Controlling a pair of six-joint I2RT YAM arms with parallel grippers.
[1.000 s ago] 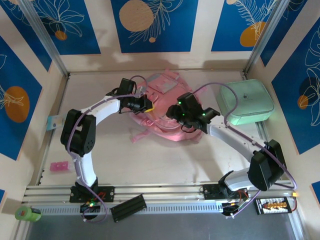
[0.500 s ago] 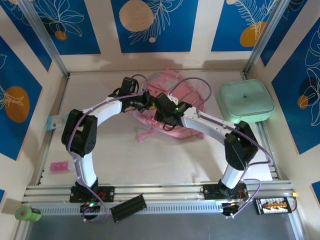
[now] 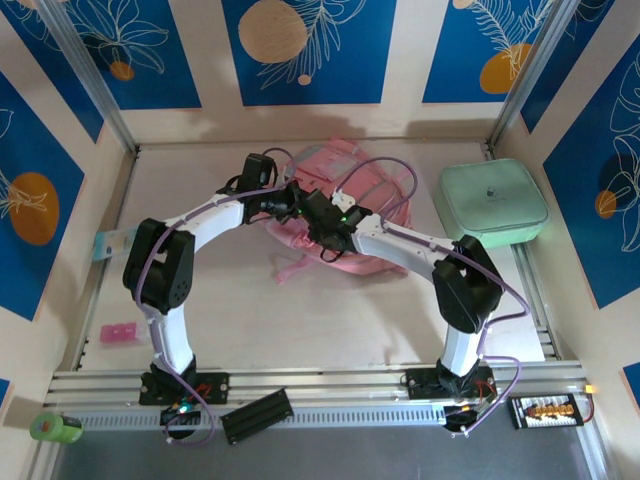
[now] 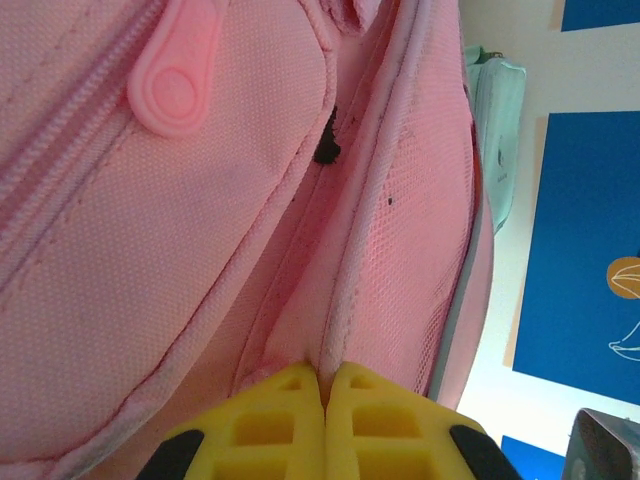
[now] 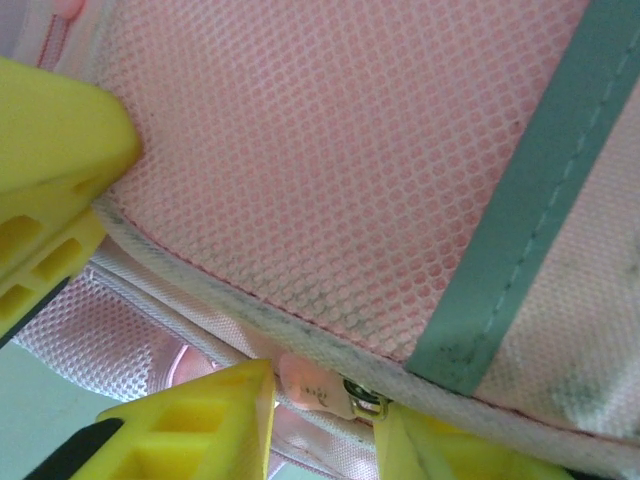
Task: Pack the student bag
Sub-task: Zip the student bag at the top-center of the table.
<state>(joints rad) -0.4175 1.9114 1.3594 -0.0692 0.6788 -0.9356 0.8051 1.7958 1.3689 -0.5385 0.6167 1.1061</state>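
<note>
Left gripper (image 4: 325, 425) pinched closed; right gripper (image 5: 325, 425) parted, both arms reaching inward

- The left gripper (image 3: 291, 203) and the right gripper (image 3: 309, 212) meet close together on the student bag (image 3: 345, 190); almost no room is between them.
- In the left wrist view the yellow fingers (image 4: 290, 415) are pressed together on a pink seam, with fabric directly ahead.
- Ahead of the right gripper, pink mesh (image 5: 330, 150) blocks the way; its fingers (image 5: 200, 420) stand apart around a zipper pull (image 5: 315, 385).
- To the right of both grippers, well apart, the mint-green case (image 3: 493, 204) stands by the wall.
- Behind the grippers, toward the arm bases, the table (image 3: 330, 320) is bare.
</note>
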